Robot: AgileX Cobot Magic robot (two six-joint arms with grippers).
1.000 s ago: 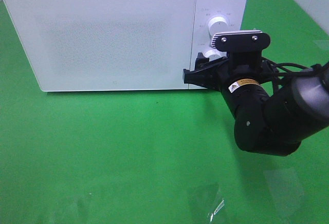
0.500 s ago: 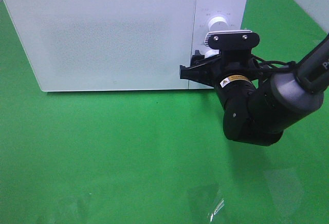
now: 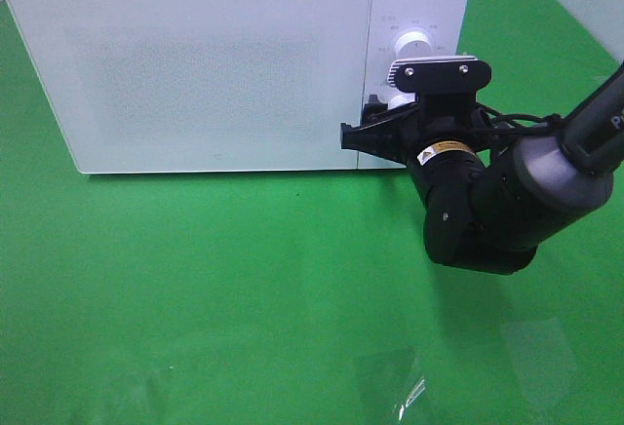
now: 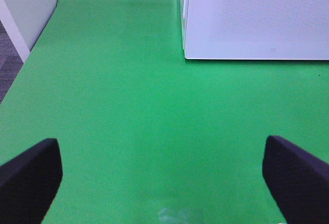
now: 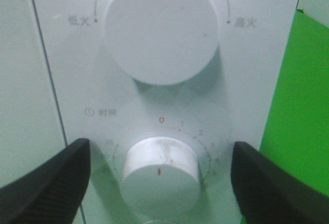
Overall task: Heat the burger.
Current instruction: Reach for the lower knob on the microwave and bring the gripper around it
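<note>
**A:** High view first. What's there?

**B:** A white microwave (image 3: 214, 64) stands on the green table (image 3: 195, 289) with its door (image 3: 195, 74) shut. The right hand (image 3: 375, 137) is up at the control panel, by the lower knob (image 3: 398, 100). The upper knob (image 3: 413, 47) sits just above that.

**A:** And the burger?

**B:** It shows in none of the views. The door is plain opaque white, so I cannot tell where the burger sits or how it looks.

**A:** Left wrist view?

**B:** The left hand (image 4: 162, 183) is spread wide. Its dark fingers (image 4: 31, 175) sit at either edge of the picture with bare table (image 4: 128, 106) between them. A corner of the microwave (image 4: 257, 18) lies well ahead.

**A:** Right wrist view?

**B:** The right hand (image 5: 160, 180) is spread too, with one finger (image 5: 43, 180) on each side of the lower knob (image 5: 160, 170). Both fingers are apart from it. That knob's red mark points at the 0. The upper knob (image 5: 160, 29) has its red mark midway between its two labels.
</note>
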